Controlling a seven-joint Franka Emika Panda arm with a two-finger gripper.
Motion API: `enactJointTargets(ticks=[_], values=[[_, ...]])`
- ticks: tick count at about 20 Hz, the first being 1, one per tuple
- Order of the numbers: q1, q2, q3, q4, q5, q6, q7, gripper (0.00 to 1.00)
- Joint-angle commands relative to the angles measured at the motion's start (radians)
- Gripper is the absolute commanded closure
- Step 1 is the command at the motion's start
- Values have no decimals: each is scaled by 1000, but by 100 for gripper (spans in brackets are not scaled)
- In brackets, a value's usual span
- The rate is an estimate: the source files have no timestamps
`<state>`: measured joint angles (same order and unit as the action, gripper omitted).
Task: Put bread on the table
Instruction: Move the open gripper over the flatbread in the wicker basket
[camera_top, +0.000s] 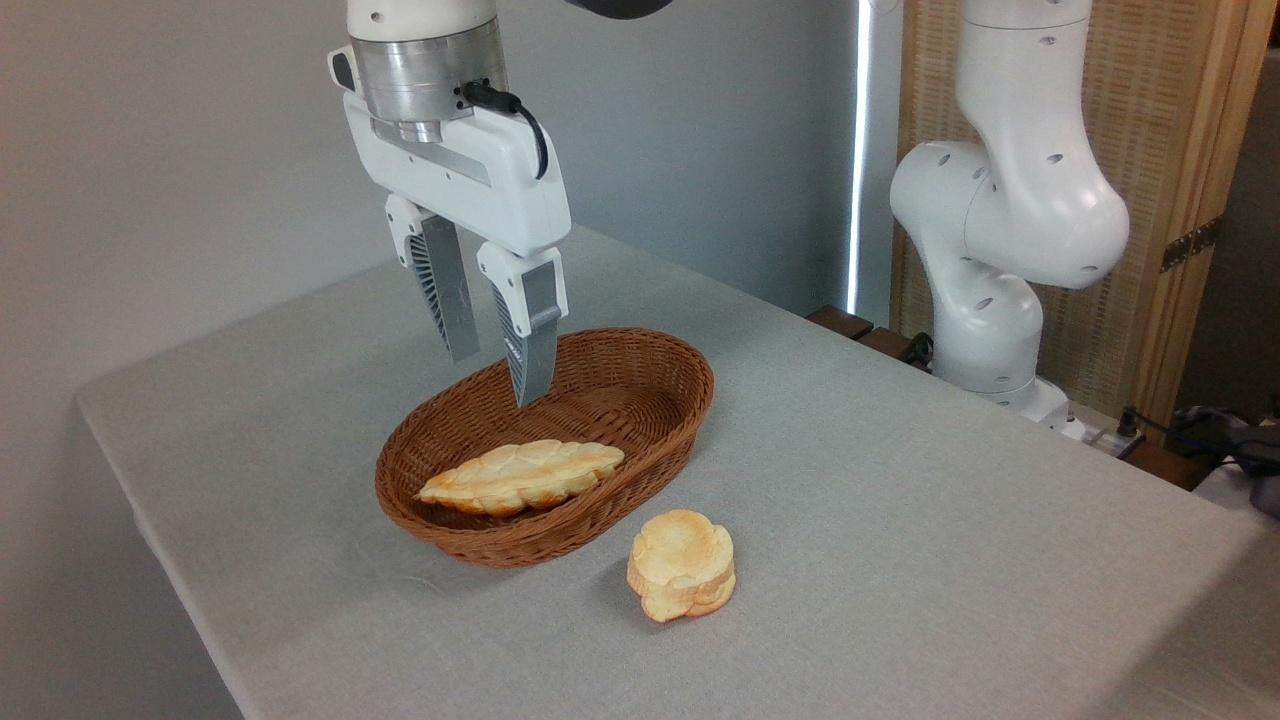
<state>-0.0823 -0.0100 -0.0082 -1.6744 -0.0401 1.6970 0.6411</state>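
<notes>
Below the spread gripper (495, 375), at lower centre of frame, bread (520, 477) lies in the basket (640, 440), long axis running left-right, slightly rising rightward.

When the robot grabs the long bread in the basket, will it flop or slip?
The bread probably stays stiff: it lies as one flat braided piece, holding its shape across the basket floor. Its bumpy top may give the fingers something to grip, though its glossy-looking crust could be a bit slippery. Being long, it might tilt if pinched near an end.
</notes>
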Motion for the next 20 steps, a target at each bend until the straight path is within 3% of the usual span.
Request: enactJointTargets(ticks=[1,20], values=[[1,-1,13,13,0,-33,11,0],[2,11,11,12,0,-20,8,0]])
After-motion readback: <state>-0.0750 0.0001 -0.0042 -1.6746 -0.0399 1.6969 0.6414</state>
